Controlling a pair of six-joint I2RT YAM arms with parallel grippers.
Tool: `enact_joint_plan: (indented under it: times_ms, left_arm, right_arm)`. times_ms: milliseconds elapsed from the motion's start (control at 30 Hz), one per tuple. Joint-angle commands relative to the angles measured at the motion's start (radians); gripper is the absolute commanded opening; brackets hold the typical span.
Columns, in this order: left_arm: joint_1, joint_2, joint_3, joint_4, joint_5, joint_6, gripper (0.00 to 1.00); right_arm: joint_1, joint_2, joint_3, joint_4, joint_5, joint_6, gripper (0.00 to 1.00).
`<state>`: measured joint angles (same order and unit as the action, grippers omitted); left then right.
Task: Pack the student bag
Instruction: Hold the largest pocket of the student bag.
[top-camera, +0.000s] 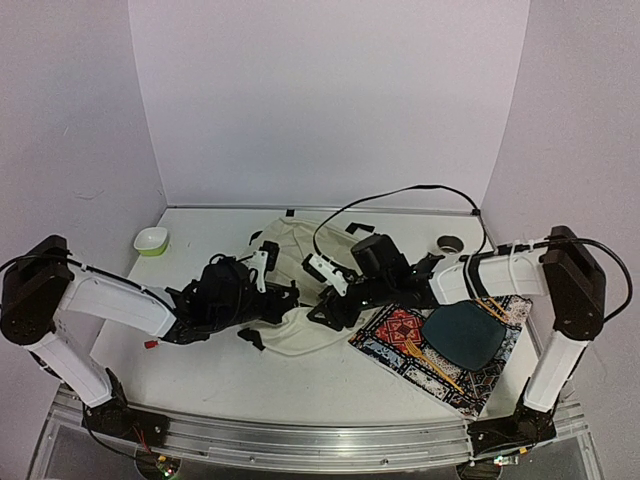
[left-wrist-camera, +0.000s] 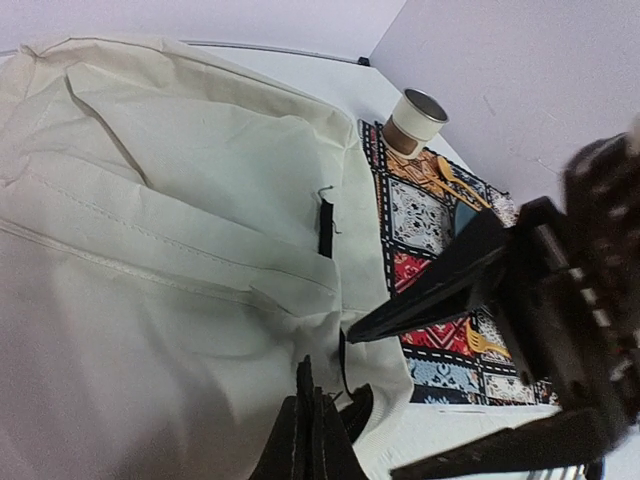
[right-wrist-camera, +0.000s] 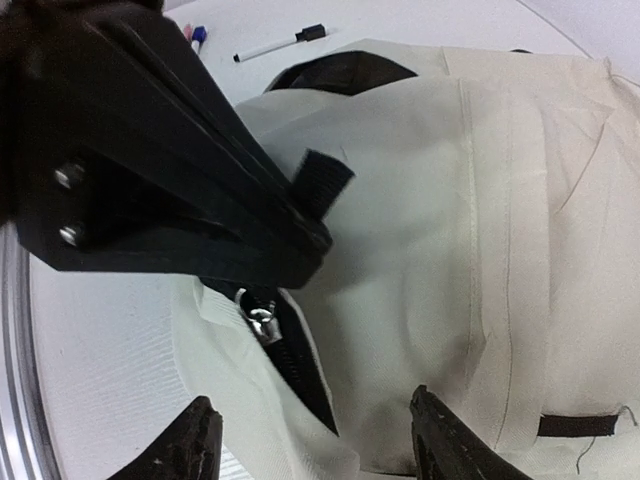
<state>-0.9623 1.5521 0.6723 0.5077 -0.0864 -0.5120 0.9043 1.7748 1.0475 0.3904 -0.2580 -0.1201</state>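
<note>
We see the student bag lying flat in the middle of the desk, its long axis running from the far edge toward the near edge. Both arms reach in at its near end. The right gripper hangs over the bag's right side, next to the placemat, with its jaws apart. In its wrist view the black zipper and metal pull lie between the fingers, the zipper slanting across the gap. The left gripper is closed, its fingers together. We judge the left arm nearer the pull, so opening the bag falls to it.
</note>
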Motion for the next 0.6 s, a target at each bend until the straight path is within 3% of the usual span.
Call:
enact_joint_plan:
  times_ms: [0, 133, 267, 333, 467, 567]
  left_arm:
    - [0.000, -0.087, -0.037, 0.050, 0.061, -0.073, 0.00]
    - [-0.001, -0.105, -0.057, 0.050, 0.083, -0.103, 0.00]
    - [-0.003, -0.120, -0.095, 0.049, 0.116, -0.139, 0.00]
    - [-0.003, -0.148, -0.123, 0.046, 0.105, -0.152, 0.00]
    - [0.000, -0.261, -0.208, -0.008, 0.008, -0.188, 0.00]
    - [0.002, -0.366, -0.240, -0.140, -0.088, -0.191, 0.00]
  right_arm:
    - [0.010, 0.055, 0.046, 0.019, -0.036, -0.041, 0.60]
    - [0.012, 0.067, 0.049, 0.040, -0.073, -0.048, 0.47]
    - [0.013, 0.058, 0.036, 0.041, -0.060, -0.068, 0.14]
    - [0.012, 0.045, 0.018, 0.039, -0.024, -0.088, 0.03]
    - [-0.003, 0.011, -0.029, 0.039, 0.041, -0.117, 0.00]
    - [-0.037, -0.002, -0.052, 0.039, 0.065, -0.112, 0.00]
